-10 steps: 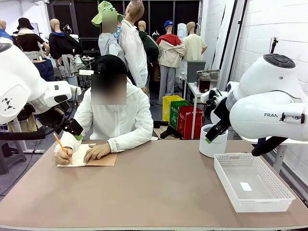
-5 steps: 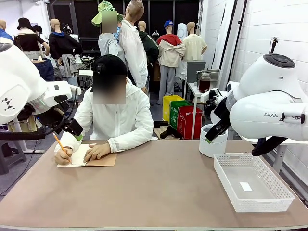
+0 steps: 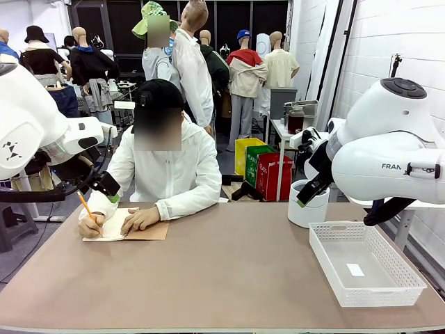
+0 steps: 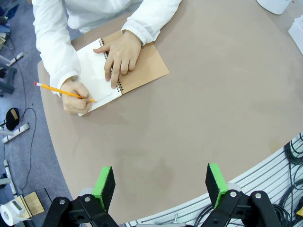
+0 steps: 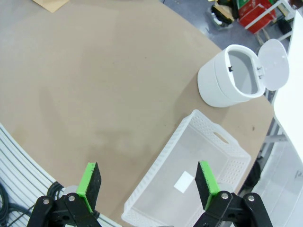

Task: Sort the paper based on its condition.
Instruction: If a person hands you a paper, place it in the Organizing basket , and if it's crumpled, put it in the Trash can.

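Two pairs of fingers hang above the counter (image 4: pixel 199 118), both spread wide and holding nothing.

Left fingers (image 4: pixel 104 184), left wrist view: bare counter lies directly below and ahead of them. The paper (image 4: pixel 91 71) is well apart, toward the far edge. It is a white page bound in the open spiral notebook (image 4: pixel 144 71), whose brown cover is folded out beside it. The open notebook's long axis runs roughly along the far edge in the front view and slants across the left wrist view. No loose sheet or crumpled ball can be seen on the counter.

Right fingers (image 5: pixel 90 182), right wrist view: they hang over the near end of the white basket (image 5: pixel 161 161), which holds nothing but a small label on its floor. The white bin (image 5: pixel 213 90) stands beyond it with its lid tipped open.

Farthest, the person's pencil hand (image 4: pixel 75 94) writes on the page with an orange pencil (image 4: pixel 57 89). The person's other hand (image 4: pixel 120 52) lies flat across the spiral, pinning the notebook.

Judgement: the paper lies on the left arm's side, so that arm is the nearer one. A reach would run forward and across the bare counter. The page looks unavailable until the person releases it.
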